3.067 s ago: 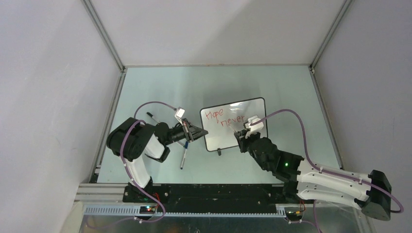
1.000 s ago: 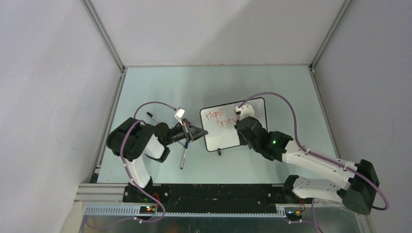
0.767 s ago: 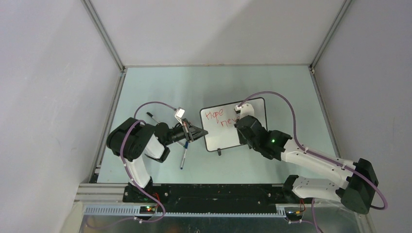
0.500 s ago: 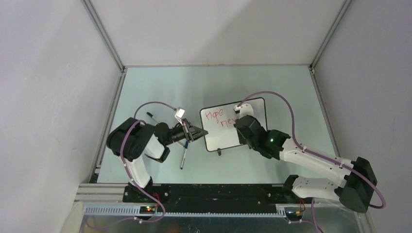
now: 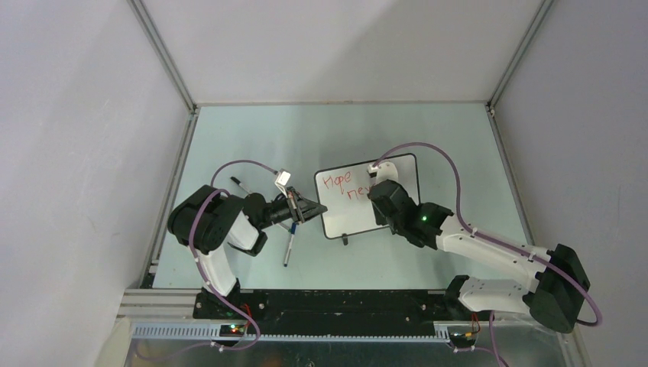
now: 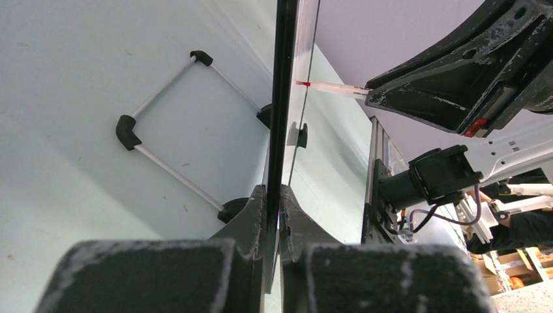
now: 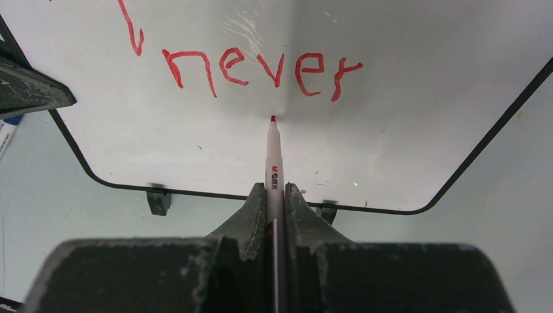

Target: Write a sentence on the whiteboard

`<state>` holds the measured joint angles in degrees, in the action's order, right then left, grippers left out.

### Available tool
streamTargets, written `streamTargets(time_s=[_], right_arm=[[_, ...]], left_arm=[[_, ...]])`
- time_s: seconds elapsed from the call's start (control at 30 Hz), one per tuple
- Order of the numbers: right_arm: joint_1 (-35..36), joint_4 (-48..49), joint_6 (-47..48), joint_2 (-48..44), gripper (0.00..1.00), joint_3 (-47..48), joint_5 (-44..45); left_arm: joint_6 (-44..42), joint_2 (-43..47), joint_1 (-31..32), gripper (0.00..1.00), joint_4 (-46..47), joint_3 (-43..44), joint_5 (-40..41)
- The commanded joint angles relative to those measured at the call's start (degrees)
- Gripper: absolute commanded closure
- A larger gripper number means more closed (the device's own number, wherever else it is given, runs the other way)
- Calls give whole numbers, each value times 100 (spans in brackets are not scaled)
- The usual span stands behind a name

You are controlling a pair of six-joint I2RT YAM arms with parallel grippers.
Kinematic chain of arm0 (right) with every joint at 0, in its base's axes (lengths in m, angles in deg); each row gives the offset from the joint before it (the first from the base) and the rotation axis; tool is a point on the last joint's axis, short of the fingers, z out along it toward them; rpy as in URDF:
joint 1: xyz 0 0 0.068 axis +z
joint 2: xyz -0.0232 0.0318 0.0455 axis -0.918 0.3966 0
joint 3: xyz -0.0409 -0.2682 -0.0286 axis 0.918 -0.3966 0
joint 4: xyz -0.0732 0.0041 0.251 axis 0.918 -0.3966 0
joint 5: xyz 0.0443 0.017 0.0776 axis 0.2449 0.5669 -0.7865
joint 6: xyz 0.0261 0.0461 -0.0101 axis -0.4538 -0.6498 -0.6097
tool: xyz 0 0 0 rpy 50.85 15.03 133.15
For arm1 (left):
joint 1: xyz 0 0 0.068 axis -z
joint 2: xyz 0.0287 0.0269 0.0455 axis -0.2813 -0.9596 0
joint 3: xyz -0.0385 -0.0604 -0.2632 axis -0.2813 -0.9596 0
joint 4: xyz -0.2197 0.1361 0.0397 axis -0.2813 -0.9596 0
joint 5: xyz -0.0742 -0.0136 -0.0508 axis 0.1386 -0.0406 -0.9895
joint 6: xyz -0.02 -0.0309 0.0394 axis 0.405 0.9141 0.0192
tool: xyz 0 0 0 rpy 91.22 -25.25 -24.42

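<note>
Noted whiteboard [image 5: 348, 220] standing on tabletop [image 5: 306, 130] at centre frame in the top view. Found left gripper [image 6: 274, 193] clamped on its left edge. Found right gripper [image 7: 275, 195] closed on red marker [image 7: 272, 160], tip touching board just below "never". Read sentence [image 7: 267, 70] as "Hope never", in red.

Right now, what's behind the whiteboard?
In the left wrist view, a thin white wire stand with black corners reaches out over the table behind the whiteboard. From above, the board itself covers that area.
</note>
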<state>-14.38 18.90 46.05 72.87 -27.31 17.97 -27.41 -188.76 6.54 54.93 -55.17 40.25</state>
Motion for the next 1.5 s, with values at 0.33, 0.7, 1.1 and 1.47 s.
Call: streamTargets(time_s=[0.33, 0.7, 1.1, 1.47], right_arm=[[-35, 261, 85, 123, 100, 262, 65], [2, 167, 98, 108, 100, 260, -115], [27, -55, -31, 75, 100, 207, -110], [66, -205, -102, -60, 100, 72, -135]], left_arm=[[22, 100, 30, 100, 183, -9, 120], [14, 105, 29, 100, 183, -22, 118], [14, 106, 39, 100, 183, -20, 120], [23, 104, 43, 100, 183, -6, 123]])
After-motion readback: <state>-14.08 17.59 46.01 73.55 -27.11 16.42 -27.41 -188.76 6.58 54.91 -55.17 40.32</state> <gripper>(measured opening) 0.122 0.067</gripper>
